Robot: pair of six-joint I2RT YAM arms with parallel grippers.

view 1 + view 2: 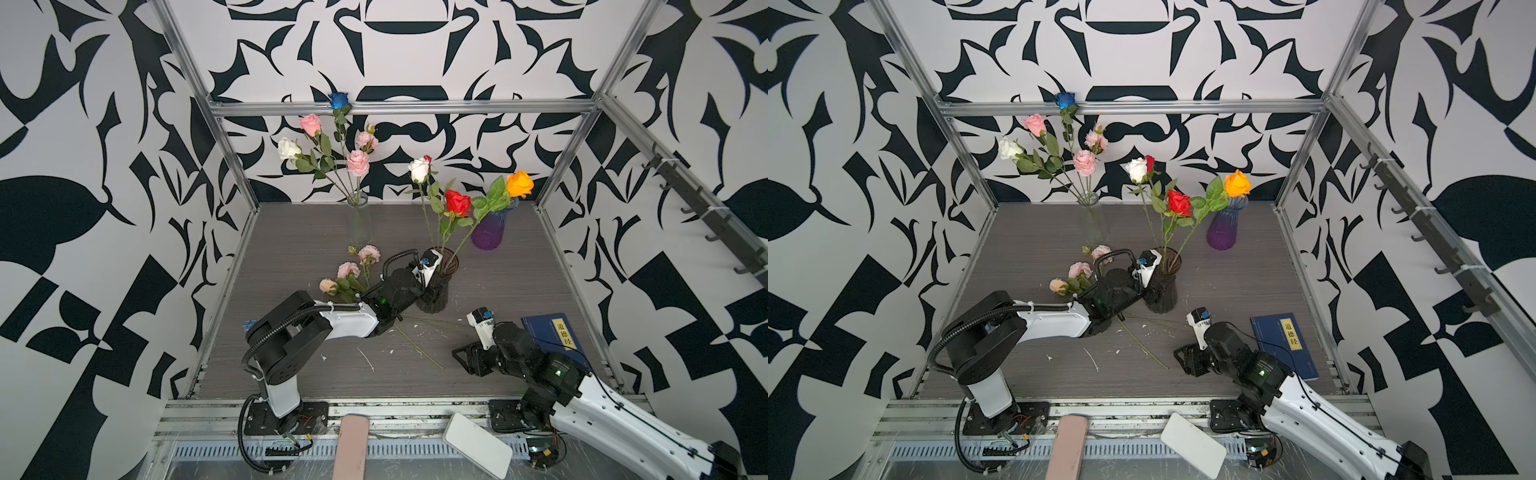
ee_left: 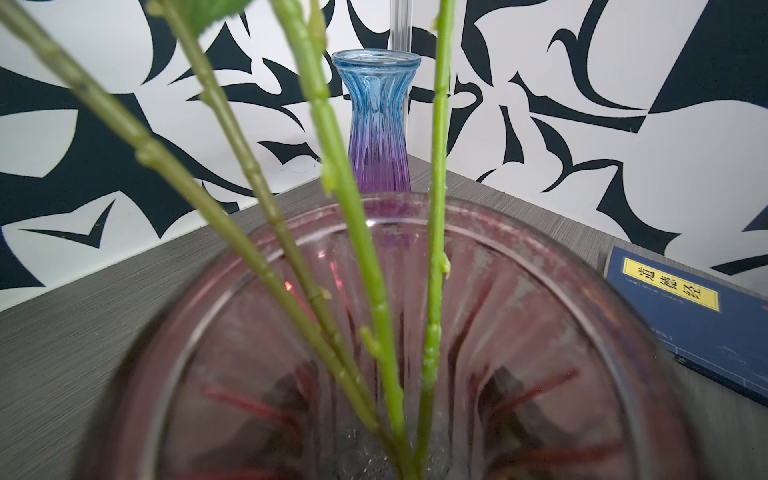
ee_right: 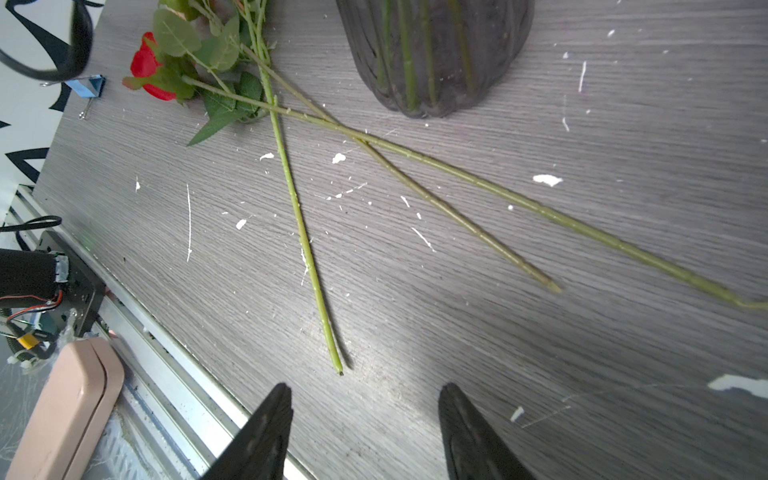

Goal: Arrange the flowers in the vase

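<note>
Right pincer (image 3: pixel 361 428): jaws apart, empty | left pincer (image 1: pixel 420 291): at dark vase (image 1: pixel 438 297) rim, jaw state cannot tell | three loose rose stems (image 3: pixel 299 224): flat on table (image 3: pixel 540 353), just ahead of right pincer | handling, judged: light, thin, springy, slippery; grip bare mid-stem.

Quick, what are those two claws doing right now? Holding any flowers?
Left gripper: beside the dark vase, jaw state cannot tell.
Right gripper: open, holding nothing.
</note>
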